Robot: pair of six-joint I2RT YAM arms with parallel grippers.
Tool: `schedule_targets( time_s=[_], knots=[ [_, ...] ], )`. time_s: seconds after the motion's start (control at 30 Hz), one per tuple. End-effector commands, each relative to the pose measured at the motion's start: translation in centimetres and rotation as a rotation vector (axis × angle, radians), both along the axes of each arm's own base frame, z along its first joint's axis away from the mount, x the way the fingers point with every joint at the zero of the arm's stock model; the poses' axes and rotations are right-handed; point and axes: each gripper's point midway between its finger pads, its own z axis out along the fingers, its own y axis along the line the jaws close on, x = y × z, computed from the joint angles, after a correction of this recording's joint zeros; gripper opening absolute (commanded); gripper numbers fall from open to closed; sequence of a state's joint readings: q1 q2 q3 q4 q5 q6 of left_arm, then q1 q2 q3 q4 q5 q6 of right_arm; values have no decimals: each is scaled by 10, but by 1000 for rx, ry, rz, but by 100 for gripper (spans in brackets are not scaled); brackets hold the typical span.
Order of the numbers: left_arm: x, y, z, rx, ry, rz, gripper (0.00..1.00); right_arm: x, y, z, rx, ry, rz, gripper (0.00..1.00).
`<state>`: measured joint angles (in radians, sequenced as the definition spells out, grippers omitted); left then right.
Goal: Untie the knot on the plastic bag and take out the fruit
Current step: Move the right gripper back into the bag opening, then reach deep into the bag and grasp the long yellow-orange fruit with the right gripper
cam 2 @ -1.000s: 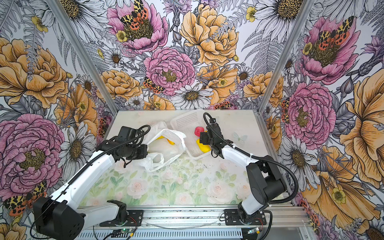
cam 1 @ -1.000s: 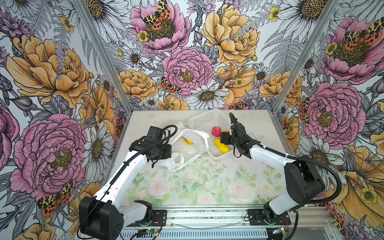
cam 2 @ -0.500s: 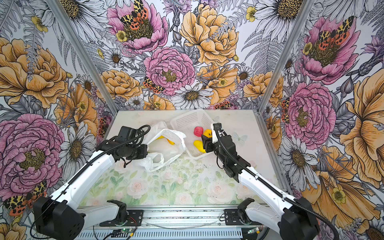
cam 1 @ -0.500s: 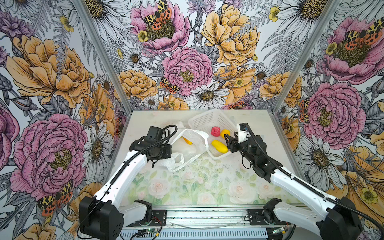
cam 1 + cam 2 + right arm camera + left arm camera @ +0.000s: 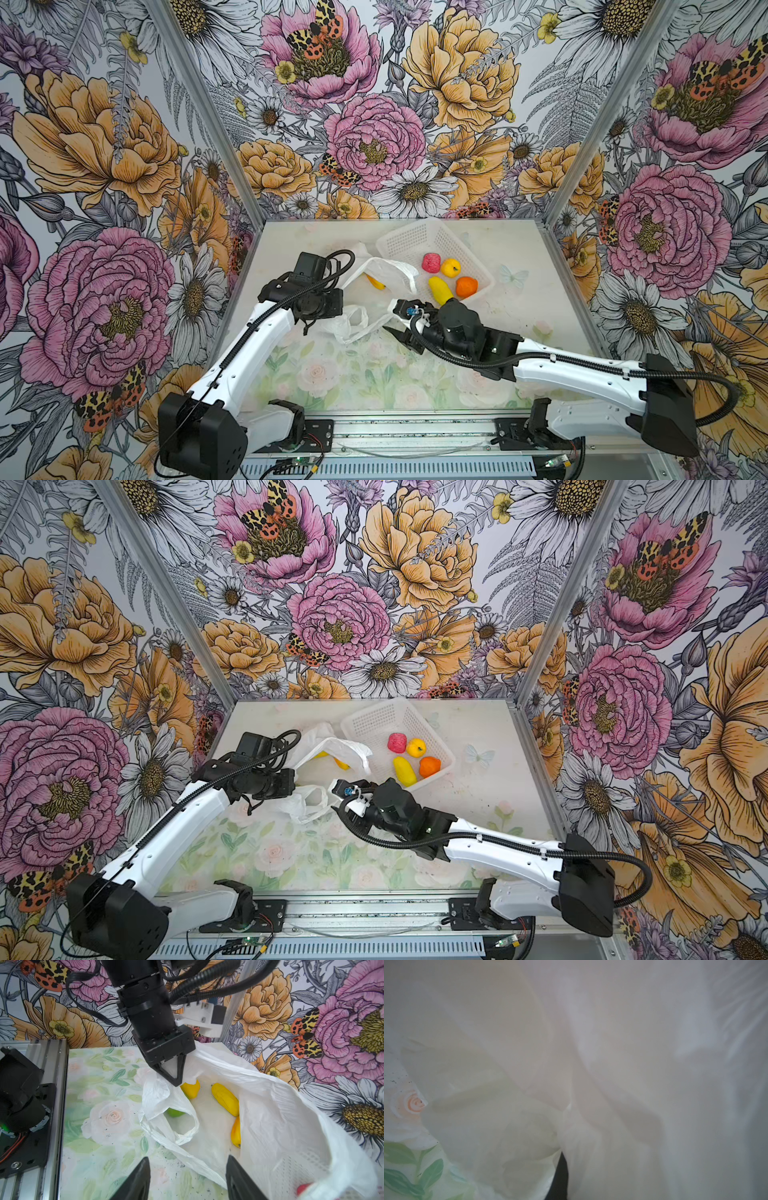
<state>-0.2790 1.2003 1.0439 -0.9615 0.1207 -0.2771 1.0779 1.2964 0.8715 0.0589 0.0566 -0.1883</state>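
- the plastic bag (image 5: 388, 270) lies gaping mid-table beside the basket (image 5: 419, 237); yellow, green fruit (image 5: 225, 1099) inside.
- left gripper (image 5: 176, 1078) pinches its rim tight.
- right gripper (image 5: 188, 1158) gapes empty at the mouth; high above tabletop (image 5: 353, 374) open.

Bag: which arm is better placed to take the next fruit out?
Probably right: the right end effector is open and empty, facing the bag's mouth near a yellow fruit. The left end effector is shut on the bag's edge.
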Motion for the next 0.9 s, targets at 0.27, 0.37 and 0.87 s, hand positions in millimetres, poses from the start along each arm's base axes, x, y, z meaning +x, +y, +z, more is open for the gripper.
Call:
schedule_targets(
  time_s=[0.27, 0.37, 0.87],
  knots=[
    [1, -1, -3, 8, -6, -10, 0, 51, 34, -64, -324, -84, -158, 57],
    [1, -1, -2, 8, -8, -10, 0, 65, 35, -78, -384, -99, -208, 57],
    [1, -2, -2, 10, -10, -10, 0, 136, 36, -137, -501, -11, -393, 47]
  ],
)
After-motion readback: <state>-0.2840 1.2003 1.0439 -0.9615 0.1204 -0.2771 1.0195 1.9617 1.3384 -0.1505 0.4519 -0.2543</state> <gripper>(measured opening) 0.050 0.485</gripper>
